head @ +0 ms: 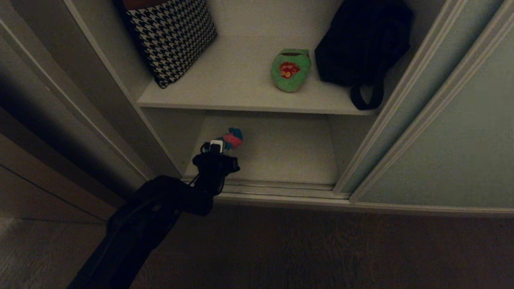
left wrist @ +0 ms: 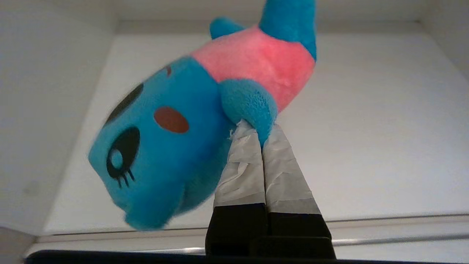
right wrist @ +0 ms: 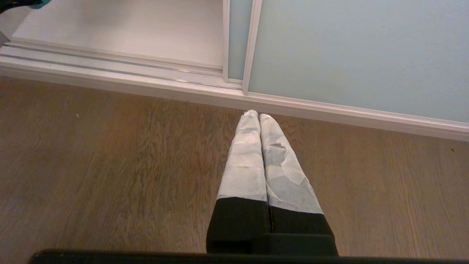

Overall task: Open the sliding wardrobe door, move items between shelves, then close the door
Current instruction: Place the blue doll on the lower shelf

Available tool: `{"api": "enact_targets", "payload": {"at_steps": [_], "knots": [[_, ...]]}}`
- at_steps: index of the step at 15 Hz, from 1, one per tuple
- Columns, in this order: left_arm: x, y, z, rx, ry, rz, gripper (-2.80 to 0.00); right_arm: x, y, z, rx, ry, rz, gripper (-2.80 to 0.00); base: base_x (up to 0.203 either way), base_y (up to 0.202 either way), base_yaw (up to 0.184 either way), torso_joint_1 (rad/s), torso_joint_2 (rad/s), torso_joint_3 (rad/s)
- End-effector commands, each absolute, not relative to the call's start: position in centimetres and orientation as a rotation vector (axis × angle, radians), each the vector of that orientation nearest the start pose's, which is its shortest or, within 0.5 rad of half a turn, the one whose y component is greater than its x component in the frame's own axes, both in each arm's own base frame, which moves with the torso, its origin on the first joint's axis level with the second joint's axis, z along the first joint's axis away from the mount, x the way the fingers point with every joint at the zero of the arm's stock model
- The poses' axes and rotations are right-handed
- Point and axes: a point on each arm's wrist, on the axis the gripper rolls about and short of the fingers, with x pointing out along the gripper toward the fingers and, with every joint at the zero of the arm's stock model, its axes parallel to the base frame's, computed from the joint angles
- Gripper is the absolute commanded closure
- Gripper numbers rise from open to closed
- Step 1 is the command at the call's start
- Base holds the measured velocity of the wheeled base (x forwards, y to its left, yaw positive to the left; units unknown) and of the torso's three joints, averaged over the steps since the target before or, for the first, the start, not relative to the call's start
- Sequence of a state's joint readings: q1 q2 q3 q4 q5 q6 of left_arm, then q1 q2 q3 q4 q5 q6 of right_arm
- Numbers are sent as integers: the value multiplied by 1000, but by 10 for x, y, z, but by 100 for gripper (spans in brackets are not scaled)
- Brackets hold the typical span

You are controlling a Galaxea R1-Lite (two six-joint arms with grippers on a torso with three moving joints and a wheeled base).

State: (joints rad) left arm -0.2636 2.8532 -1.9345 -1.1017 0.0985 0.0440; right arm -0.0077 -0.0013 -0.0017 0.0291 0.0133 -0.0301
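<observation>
2 toys remained; we had the left gripper (left wrist: pixel 262 141) clamped on the blue toy (left wrist: pixel 190 124) over the lower shelf (head: pixel 281 160). Next: let it go on the lower shelf.

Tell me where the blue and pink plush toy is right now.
The blue and pink plush toy hangs pinched in the left gripper over the white bottom shelf, on its left side, below the green toy's shelf.

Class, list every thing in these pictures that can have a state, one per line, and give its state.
Sliding wardrobe door: slid open to the right.
Blue-and-pink soft toy: pinched by one limb, off the lower shelf.
Green soft toy: lying on the upper shelf.
Left end effector: shut on the toy.
Right end effector: shut, empty, above the floor.
</observation>
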Motion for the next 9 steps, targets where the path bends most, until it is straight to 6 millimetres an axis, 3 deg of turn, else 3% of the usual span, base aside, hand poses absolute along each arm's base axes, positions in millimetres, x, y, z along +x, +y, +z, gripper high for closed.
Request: {"api": "enact_targets", "payload": {"at_steps": [1, 4, 7, 9], "knots": [[539, -130, 9, 13, -187, -157, 0, -23, 0, 73, -30, 27, 7, 0, 0, 0, 0, 0, 0, 0], [540, -126, -2, 25, -168, -225, 0, -23, 0, 73, -30, 27, 7, 0, 33, 0, -2, 1, 1, 1], [539, -129, -4, 32, -162, -232, 0, -23, 0, 73, -30, 27, 7, 0, 189, 0, 2, 5, 1, 3], [537, -135, -9, 46, -159, -241, 0, -23, 0, 73, -29, 27, 7, 0, 68, 0, 1, 4, 1, -2]]}}
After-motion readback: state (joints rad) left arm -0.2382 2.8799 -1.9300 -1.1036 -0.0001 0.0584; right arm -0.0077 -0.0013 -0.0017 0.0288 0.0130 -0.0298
